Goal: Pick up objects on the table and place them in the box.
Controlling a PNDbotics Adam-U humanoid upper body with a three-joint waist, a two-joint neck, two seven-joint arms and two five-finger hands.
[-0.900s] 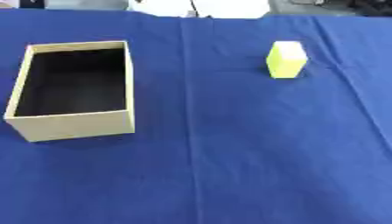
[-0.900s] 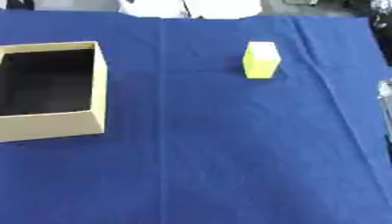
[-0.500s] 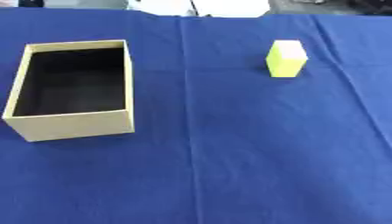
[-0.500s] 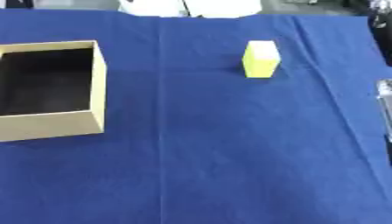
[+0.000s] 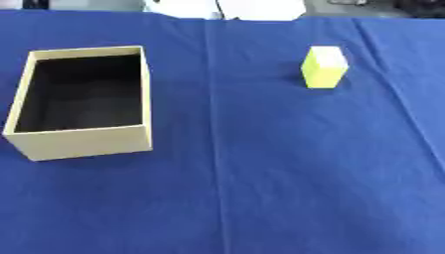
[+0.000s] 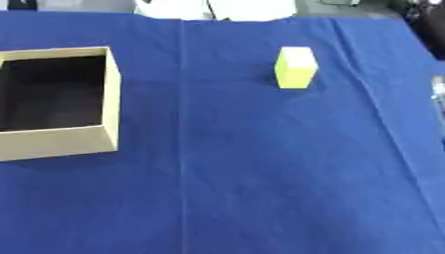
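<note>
**Block waiting, box waiting, no hand on either**

From where I stand, the blue cloth (image 5: pixel 260 173) covers the whole table, with one long crease running down its middle. On the robot's left sits the cardboard box (image 5: pixel 83 141), open at the top, its dark inside holding nothing that I can see. That open mouth faces straight up, which makes sense — anything brought over can simply be lowered in from above.

The one object left to move is the yellow block (image 5: pixel 324 67), standing upright on the far right part of the cloth, well apart from the box and on the other side of the crease. It stands alone with bare cloth all round it, so fingers could come at it from either side or from above without knocking anything else.

Neither hand shows clearly. At the right edge of the right eye view there is a pale sliver of something (image 6: pixel 439 96), perhaps part of the right arm, but I cannot tell what it is — and certainly not whether any fingers are spread or curled. The left hand is out of sight altogether.

My guess is that the job has barely begun: the block sits nearer the right side, so the right hand seems the natural one to fetch it and carry it across to the box.
</note>
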